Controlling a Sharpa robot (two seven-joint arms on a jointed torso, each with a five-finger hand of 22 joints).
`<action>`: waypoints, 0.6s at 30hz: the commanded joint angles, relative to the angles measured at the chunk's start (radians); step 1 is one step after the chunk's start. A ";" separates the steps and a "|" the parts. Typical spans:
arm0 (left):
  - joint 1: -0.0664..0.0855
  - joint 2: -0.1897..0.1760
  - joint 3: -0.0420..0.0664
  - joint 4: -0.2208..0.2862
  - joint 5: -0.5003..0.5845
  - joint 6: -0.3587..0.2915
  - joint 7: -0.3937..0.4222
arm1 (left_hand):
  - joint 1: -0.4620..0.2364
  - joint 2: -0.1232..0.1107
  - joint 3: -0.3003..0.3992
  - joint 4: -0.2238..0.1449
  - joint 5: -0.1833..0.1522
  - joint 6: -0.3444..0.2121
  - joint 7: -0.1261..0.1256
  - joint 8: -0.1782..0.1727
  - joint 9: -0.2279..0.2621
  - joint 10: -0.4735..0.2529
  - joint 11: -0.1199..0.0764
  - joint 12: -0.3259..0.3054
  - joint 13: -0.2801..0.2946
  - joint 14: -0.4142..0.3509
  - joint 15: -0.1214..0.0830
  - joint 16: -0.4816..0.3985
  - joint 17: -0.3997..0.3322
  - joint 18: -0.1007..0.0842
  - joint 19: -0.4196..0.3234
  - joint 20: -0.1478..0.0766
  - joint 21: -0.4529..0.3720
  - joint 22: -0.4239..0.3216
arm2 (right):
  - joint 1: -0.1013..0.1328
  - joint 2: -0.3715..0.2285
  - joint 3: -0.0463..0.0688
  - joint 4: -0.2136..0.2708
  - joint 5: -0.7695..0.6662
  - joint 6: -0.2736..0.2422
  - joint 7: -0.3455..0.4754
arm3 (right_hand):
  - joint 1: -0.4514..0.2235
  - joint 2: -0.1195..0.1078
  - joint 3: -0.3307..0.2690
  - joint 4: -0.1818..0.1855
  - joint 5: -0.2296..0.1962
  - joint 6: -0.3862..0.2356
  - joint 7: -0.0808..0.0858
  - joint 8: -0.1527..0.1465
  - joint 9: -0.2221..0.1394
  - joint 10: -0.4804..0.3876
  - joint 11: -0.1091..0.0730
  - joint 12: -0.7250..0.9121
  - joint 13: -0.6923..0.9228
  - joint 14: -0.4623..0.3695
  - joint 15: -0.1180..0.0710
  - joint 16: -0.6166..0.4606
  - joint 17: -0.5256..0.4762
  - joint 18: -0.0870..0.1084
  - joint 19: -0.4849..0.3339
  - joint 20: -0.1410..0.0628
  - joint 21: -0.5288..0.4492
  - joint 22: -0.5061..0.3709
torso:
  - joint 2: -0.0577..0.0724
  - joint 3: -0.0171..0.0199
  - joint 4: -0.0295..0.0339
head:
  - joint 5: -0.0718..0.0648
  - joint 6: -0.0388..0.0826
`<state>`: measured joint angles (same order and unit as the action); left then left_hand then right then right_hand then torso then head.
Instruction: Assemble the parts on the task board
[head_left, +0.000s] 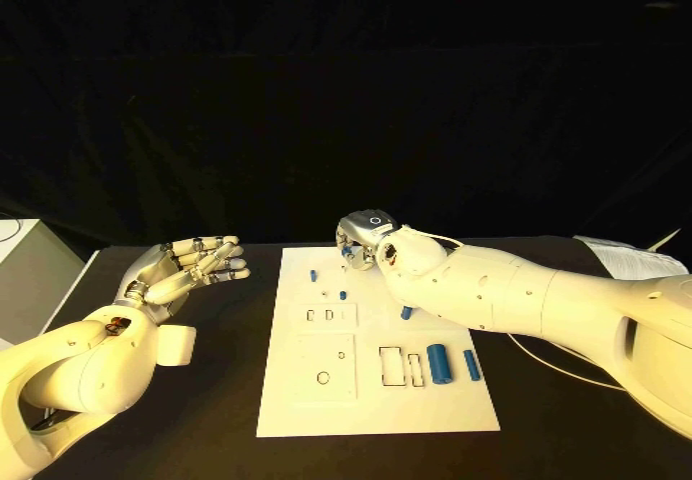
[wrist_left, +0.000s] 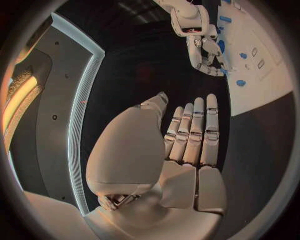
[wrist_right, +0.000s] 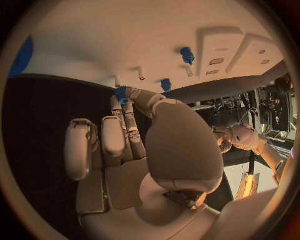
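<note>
Right robot hand (head_left: 369, 240) reached over the far end of the white board (head_left: 310, 405), pinching a small blue peg (wrist_right: 120, 94) between thumb and fingertips, other fingers curled. Left robot hand (head_left: 195, 265) hovered off the board's left side above the black counter (head_left: 216, 420), fingers straight and close side by side, holding nothing. Two blue cylinders (head_left: 438, 363) lay side by side near the board's right edge, next to rectangular slots. Small blue pegs (head_left: 342, 295) stood farther up the board.
</note>
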<state>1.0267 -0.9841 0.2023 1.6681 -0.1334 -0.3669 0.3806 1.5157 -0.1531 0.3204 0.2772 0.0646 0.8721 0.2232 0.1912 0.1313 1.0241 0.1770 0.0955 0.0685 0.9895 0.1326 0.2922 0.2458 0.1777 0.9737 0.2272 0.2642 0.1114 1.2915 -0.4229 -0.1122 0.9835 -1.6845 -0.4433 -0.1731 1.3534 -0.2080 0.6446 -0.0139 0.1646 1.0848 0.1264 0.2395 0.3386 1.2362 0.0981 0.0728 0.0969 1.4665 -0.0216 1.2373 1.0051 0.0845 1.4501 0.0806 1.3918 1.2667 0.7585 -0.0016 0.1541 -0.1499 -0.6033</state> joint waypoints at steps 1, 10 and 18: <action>0.001 0.000 0.002 0.004 -0.006 0.015 0.005 | 0.000 -0.011 0.004 0.000 -0.007 -0.004 0.016 -0.005 -0.001 0.005 0.005 -0.007 0.000 -0.005 0.001 0.005 0.001 0.005 -0.001 0.005 0.004 -0.001 | -0.001 0.003 0.000 -0.005 -0.013 -0.004 -0.007 | 0.009 0.010 -0.001 -0.005 0.003 -0.004 0.003 0.000 0.001 0.049 -0.041 0.006 0.042 0.002 -0.004 0.004 0.000 -0.018 -0.002 -0.004 0.004 0.001 | 0.002 0.0005 0.0006 | 0.000 -0.001; 0.001 0.000 0.003 0.006 -0.007 0.015 0.005 | 0.000 -0.011 0.004 0.000 -0.007 -0.004 0.016 -0.005 -0.001 0.005 0.005 -0.007 0.000 -0.005 0.001 0.005 0.001 0.005 -0.001 0.005 0.004 -0.001 | -0.001 0.008 0.000 -0.022 -0.020 0.000 -0.018 | 0.009 0.010 -0.001 -0.005 0.003 -0.004 0.003 0.000 0.001 0.049 -0.041 0.006 0.042 0.002 -0.004 0.004 0.000 -0.018 -0.002 -0.004 0.004 0.001 | 0.002 0.0006 0.0004 | 0.001 -0.003; 0.001 -0.001 0.004 0.007 -0.008 0.015 0.005 | 0.000 -0.012 0.004 0.000 -0.007 -0.004 0.016 -0.005 -0.002 0.006 0.005 -0.009 0.000 -0.007 0.001 0.004 0.003 0.005 -0.001 0.005 0.004 -0.002 | -0.001 0.013 0.000 -0.032 -0.024 -0.001 -0.021 | 0.008 0.009 -0.001 -0.006 0.002 -0.005 0.003 0.000 0.002 0.048 -0.041 0.005 0.043 0.001 -0.004 0.004 0.000 -0.018 -0.002 -0.004 0.004 0.002 | 0.003 0.0000 0.0002 | 0.002 -0.002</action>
<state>1.0266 -0.9855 0.2049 1.6719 -0.1360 -0.3669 0.3797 1.5157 -0.1531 0.3203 0.2772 0.0646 0.8721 0.2232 0.1912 0.1313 1.0278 0.1807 0.0920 0.0685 0.9896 0.1326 0.2922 0.2479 0.1778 0.9737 0.2272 0.2642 0.1105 1.2907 -0.4120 -0.1122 0.9523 -1.6905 -0.4434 -0.1875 1.3534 -0.2080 0.6442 -0.0138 0.1618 1.0848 0.1264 0.2395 0.3395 1.2361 0.0981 0.0752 0.0969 1.4665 -0.0216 1.2373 1.0052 0.0845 1.4501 0.0807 1.3918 1.2674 0.7609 -0.0010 0.1544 -0.1483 -0.6055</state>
